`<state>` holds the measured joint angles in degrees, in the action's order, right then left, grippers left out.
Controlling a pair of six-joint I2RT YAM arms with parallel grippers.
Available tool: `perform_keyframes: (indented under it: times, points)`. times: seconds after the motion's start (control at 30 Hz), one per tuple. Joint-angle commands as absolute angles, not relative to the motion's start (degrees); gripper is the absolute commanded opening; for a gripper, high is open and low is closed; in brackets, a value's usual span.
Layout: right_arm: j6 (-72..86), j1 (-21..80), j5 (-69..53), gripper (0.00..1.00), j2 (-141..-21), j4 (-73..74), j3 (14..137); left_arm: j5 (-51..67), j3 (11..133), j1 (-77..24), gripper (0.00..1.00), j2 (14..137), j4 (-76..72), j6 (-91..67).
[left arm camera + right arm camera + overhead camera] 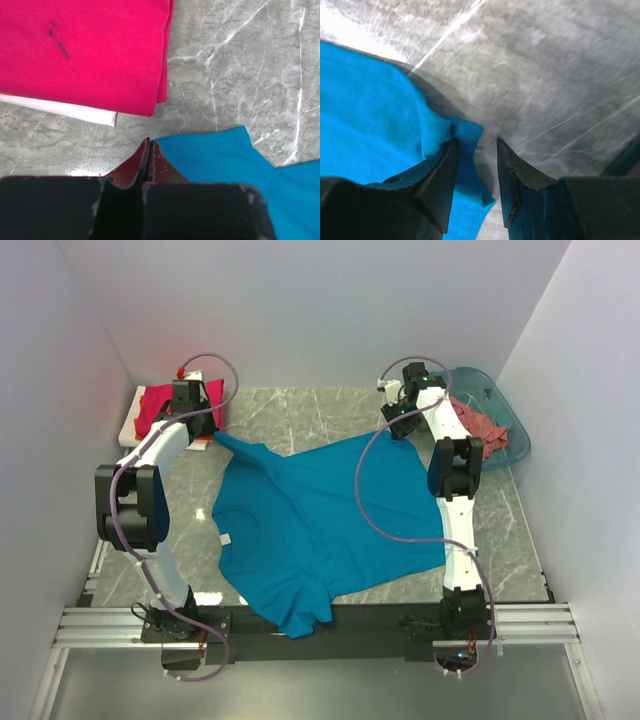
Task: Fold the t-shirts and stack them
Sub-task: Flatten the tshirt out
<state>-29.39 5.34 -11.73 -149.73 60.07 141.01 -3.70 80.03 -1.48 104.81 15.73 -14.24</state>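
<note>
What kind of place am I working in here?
Probably an enclosed robot test cell rather than a home. Plain white walls box in a marble-look tabletop, an aluminium rail runs along its near edge, and a teal t-shirt lies spread out for folding.

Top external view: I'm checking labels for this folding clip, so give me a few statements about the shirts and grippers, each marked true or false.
1. The teal-blue t-shirt lies spread on the table. True.
2. The salmon-pink t-shirt is in the basket. True.
3. The magenta-red t-shirt lies on top of the teal-blue one. False: it sits folded on the white board, far left.
4. The left gripper stands wide open. False: it is shut on a corner of the teal-blue t-shirt.
5. The right gripper has its jaws apart. True.
</note>
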Motion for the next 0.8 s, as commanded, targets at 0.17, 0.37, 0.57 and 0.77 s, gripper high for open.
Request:
perform_keyframes:
  times: [0.17,0.37,0.57,0.77]
  points:
    - [-25.5,5.1,-12.7,0.43,-150.0,66.3,142.2,-2.3,82.4,-1.7,0.0,101.5,15.4,-13.8]
    - [-24.3,4.8,-13.2,0.36,-150.5,67.4,142.8,-2.3,82.4,-1.7,0.0,101.4,15.4,-13.7]
    - [-22.8,3.7,-15.6,0.0,-149.8,66.3,141.0,-2.2,82.4,-1.7,0.0,101.3,15.3,-13.7]
    - [-21.0,3.6,-15.2,0.0,-146.1,60.5,138.1,-2.3,82.3,-1.7,0.0,101.2,15.4,-13.6]
